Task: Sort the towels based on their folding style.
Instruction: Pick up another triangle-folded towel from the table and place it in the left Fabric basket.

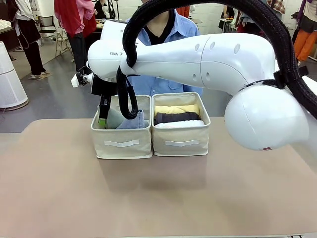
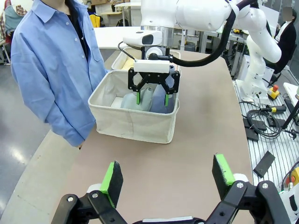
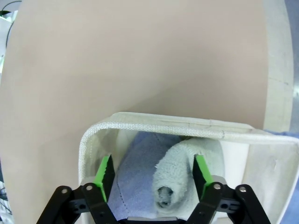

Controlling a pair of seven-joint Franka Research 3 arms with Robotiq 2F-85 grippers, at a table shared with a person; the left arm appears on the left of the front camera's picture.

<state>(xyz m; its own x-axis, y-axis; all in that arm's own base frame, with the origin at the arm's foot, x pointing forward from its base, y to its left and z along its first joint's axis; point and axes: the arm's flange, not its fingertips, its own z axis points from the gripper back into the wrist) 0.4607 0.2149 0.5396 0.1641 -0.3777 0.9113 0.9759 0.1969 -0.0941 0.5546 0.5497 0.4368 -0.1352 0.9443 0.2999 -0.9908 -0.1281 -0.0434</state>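
- behind the counter (image 1: 158, 198) a busy room is seen, with a person in a blue shirt (image 2: 51, 70) standing at the far edge, close to the boxes, likely placed there to take part or watch.
- two beige fabric boxes are set side by side, touching, near the far edge of the counter, so that each folding style is given its own container.
- the left box (image 1: 121, 144) is used for the cone shapes: a grey-green cone towel (image 3: 175, 179) and a grey-blue cone towel (image 3: 135, 172) lie inside it, leaning against each other.
- the right box (image 1: 181, 141) is used for the rolls: a yellow roll (image 1: 177, 109), a dark grey roll (image 1: 177, 117) and a white roll (image 1: 179, 124) are stacked in it.
- the right end effector (image 2: 152, 91) is reached across the middle and held just over the left box, its green-padded fingers (image 3: 104, 171) spread, with the grey-green cone lying between them but not pinched; this is judged to be a release into the matching box.
- the left end effector (image 2: 168, 177) is kept back over bare counter, spread wide and empty, apparently parked out of the way of the other arm.
- no towel is seen on the bare counter, so the sorting is judged to be near or at its end.
- a straight lift would be called for next, so that a pad is not caught on the soft box rim (image 3: 187, 122) or the cone dragged out.
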